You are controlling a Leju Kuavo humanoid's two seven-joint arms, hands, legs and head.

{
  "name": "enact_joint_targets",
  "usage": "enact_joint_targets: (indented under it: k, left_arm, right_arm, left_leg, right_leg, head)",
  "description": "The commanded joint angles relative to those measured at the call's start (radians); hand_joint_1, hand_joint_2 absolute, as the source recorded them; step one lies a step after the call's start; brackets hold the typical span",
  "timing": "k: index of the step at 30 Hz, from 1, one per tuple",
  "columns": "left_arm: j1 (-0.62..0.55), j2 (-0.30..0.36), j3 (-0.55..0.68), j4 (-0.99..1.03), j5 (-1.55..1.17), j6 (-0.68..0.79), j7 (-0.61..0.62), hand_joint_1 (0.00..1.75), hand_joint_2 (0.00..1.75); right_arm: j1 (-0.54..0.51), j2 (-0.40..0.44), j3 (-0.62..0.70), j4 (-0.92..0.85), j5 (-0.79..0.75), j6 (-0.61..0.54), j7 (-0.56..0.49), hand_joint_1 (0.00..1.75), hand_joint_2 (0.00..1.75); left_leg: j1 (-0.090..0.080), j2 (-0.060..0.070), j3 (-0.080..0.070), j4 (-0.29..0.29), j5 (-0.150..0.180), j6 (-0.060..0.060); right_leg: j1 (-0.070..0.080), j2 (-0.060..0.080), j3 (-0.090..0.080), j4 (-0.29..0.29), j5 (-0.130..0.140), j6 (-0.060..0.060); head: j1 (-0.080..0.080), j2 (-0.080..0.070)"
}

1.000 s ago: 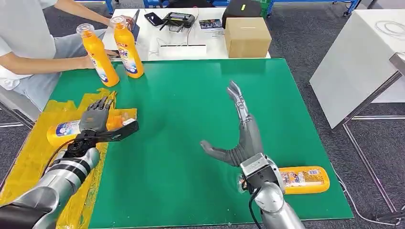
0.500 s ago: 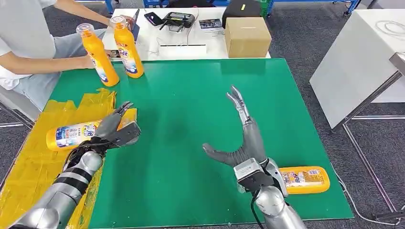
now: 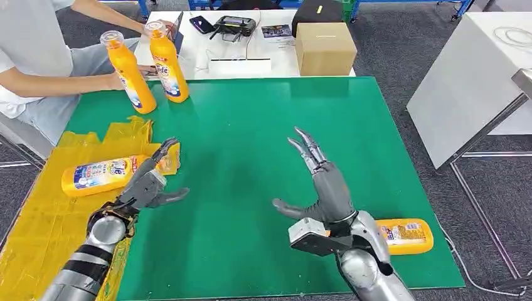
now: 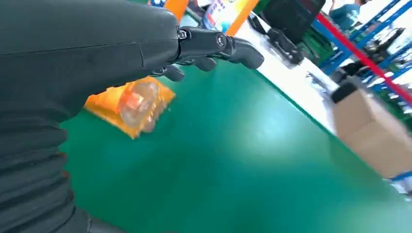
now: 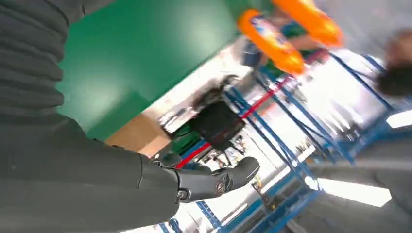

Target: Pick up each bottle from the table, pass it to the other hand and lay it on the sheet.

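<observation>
The left robot hand (image 3: 147, 186) has let go of the orange plastic bottle (image 3: 103, 175) on the yellow sheet (image 3: 37, 226) and drawn back, open; the open right robot hand (image 3: 323, 185) should turn to the near-right orange bottle (image 3: 404, 235) and grip its middle.

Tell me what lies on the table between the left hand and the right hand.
Nothing: in the head view only bare green mat lies between the left hand and the right hand, both open above it.

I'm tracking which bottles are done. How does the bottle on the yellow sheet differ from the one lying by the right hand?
The bottle on the yellow sheet rests on the yellow sheet, near the left hand; the bottle by the right hand lies on bare green table. The left hand hides part of the first, near its neck; the right hand and its wrist hide one end of the second. Both are orange, labelled, lying on their sides, unheld.
</observation>
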Motion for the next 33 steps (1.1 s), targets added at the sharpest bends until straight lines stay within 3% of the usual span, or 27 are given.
enact_joint_targets:
  k: [1, 3, 8, 16, 21, 29, 33]
  left_arm:
    - [0.055, -0.066, 0.042, -0.069, 0.03, 0.008, 0.02, 0.0, 1.75]
    - [0.054, -0.076, 0.047, -0.068, 0.043, 0.008, 0.011, 0.0, 1.75]
    - [0.058, -0.088, 0.03, -0.088, 0.05, 0.001, 0.005, 0.0, 1.75]
    - [0.033, -0.094, -0.009, -0.061, 0.062, 0.0, 0.001, 0.0, 1.75]
    - [0.041, -0.102, -0.024, -0.079, 0.067, 0.004, 0.0, 0.0, 1.75]
    - [0.026, -0.111, -0.045, -0.078, 0.071, 0.002, 0.004, 0.0, 1.75]
    - [0.004, -0.107, -0.066, -0.06, 0.082, -0.003, 0.003, 0.0, 1.75]
  right_arm:
    - [0.104, -0.241, -0.019, 0.001, 0.201, 0.043, 0.077, 0.0, 1.75]
    - [0.125, -0.289, -0.04, -0.004, 0.218, 0.077, 0.094, 0.0, 1.75]
    - [0.143, -0.318, -0.082, -0.017, 0.206, 0.102, 0.091, 0.0, 1.75]
    - [0.143, -0.44, -0.174, -0.012, 0.101, 0.217, 0.061, 0.0, 1.75]
    - [0.099, -0.407, -0.215, 0.101, 0.211, 0.201, 0.164, 0.0, 1.75]
    - [0.068, -0.418, -0.216, 0.165, 0.194, 0.23, 0.157, 0.0, 1.75]
    - [0.059, -0.486, -0.202, 0.194, 0.129, 0.308, 0.121, 0.0, 1.75]
  left_leg:
    - [0.001, -0.005, 0.004, -0.001, -0.001, 0.0]
    - [0.0, -0.004, 0.0, 0.0, 0.0, 0.001]
    - [0.0, -0.003, 0.002, 0.0, -0.002, 0.0]
    - [0.0, -0.003, 0.002, 0.001, -0.002, 0.0]
    - [0.0, -0.001, 0.003, 0.0, -0.001, 0.0]
    - [0.001, 0.0, 0.002, 0.0, -0.001, 0.0]
    - [0.0, -0.001, 0.002, 0.0, -0.001, 0.0]
  right_leg:
    - [0.001, -0.004, 0.007, -0.003, -0.002, -0.001]
    - [0.0, -0.003, 0.003, -0.001, -0.001, 0.0]
    - [0.001, -0.002, 0.005, -0.001, -0.001, -0.001]
    - [0.0, -0.002, 0.004, -0.001, -0.001, 0.0]
    - [0.001, -0.001, 0.005, -0.002, 0.0, -0.001]
    - [0.001, 0.0, 0.003, -0.002, 0.0, -0.001]
    - [0.001, 0.0, 0.004, -0.001, 0.0, -0.001]
  head:
    - [0.0, 0.0]
    - [0.0, 0.0]
    - [0.0, 0.0]
    - [-0.001, 0.0]
    - [0.0, 0.0]
    - [-0.001, 0.0]
    - [-0.001, 0.0]
